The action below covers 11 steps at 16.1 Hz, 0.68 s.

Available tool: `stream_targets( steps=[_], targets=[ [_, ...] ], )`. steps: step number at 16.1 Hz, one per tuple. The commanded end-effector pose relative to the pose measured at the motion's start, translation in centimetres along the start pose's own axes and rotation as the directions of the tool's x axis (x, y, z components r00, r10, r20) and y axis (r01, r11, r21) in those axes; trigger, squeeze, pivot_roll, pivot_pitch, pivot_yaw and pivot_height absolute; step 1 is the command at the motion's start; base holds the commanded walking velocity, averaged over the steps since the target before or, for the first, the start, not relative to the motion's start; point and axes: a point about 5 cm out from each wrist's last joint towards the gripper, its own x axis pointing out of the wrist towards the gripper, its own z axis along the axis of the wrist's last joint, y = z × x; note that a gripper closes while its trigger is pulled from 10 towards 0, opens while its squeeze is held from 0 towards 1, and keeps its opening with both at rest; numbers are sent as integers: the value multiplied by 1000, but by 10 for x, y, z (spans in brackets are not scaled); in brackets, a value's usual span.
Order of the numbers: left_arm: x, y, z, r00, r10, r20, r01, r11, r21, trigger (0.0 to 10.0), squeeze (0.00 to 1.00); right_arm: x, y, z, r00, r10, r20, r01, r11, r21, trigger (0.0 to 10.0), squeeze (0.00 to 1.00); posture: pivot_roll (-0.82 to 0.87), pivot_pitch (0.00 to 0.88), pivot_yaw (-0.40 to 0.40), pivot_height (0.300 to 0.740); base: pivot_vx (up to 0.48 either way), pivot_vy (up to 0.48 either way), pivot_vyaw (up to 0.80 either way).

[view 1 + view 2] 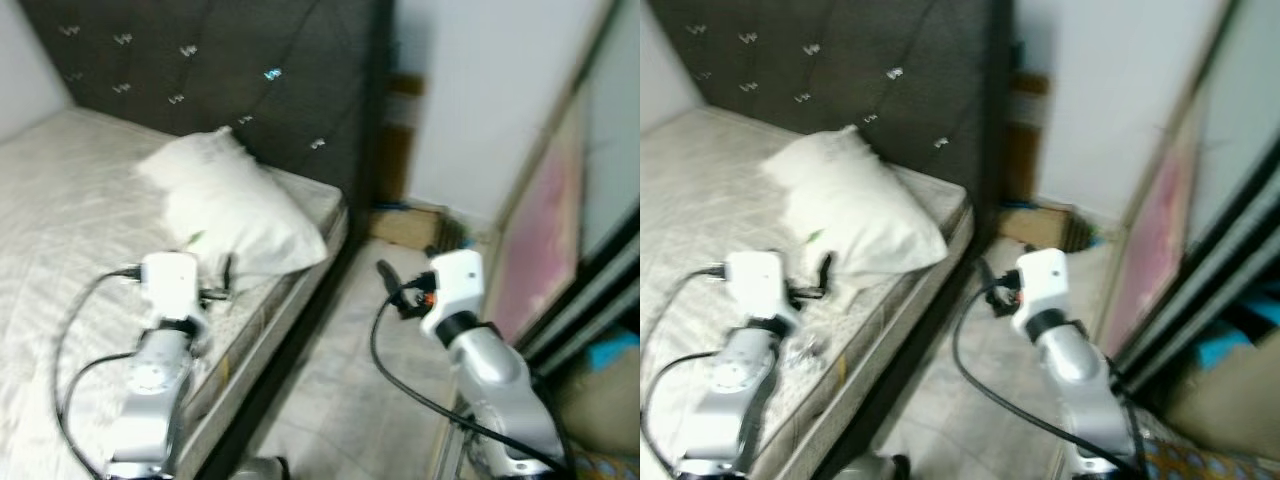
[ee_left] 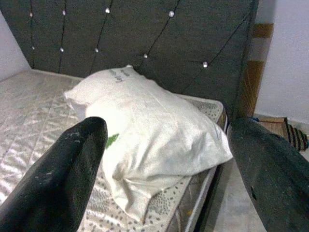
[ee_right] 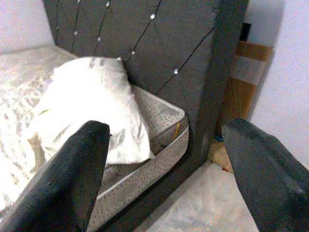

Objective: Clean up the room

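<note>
Pillow (image 1: pixel 232 205) on bed (image 1: pixel 60 230), against headboard (image 1: pixel 250 80)

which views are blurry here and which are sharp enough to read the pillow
Both eye views are motion-smeared, softening the pillow and the headboard studs; the left wrist view is sharpest, showing the pillow's seams and green mark; the right wrist view is slightly soft, with the right gripper fingers blurred up close.

Dark tufted headboard (image 1: pixel 230 70), white wall (image 1: pixel 480 90) — pale tiled floor (image 1: pixel 340 390)
</note>
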Motion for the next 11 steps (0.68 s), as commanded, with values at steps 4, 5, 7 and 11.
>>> stream_targets(
  steps=[4, 5, 7, 11],
  targets=[
    [-3, 3, 3, 999, -25, 34, 25, 1000, -13, 10000, 0, 1, 2, 0, 1000, 8, 5, -8, 1000, 1, 10000, 0, 12, 0, -18, 740, 0, 0, 794],
    [-3, 2, 4, 999, -26, 38, 26, 1000, -14, 10000, 0, 1, 2, 0, 1000, 8, 6, -8, 1000, 0, 10000, 0, 11, 0, -17, 740, 0, 0, 794],
    [-3, 1, 5, 998, -32, 51, 33, 999, -26, 10000, 0, 5, 2, 5, 1000, 11, 23, -10, 1000, -7, 10000, 0, 7, 0, -13, 740, 0, 0, 794],
    [-4, 0, 6, 996, -61, 64, 63, 997, -33, 10000, 0, 6, 0, 7, 999, 2, 38, -2, 1000, 6, 10000, 0, 6, 0, -9, 740, 0, 0, 791]
  ],
)
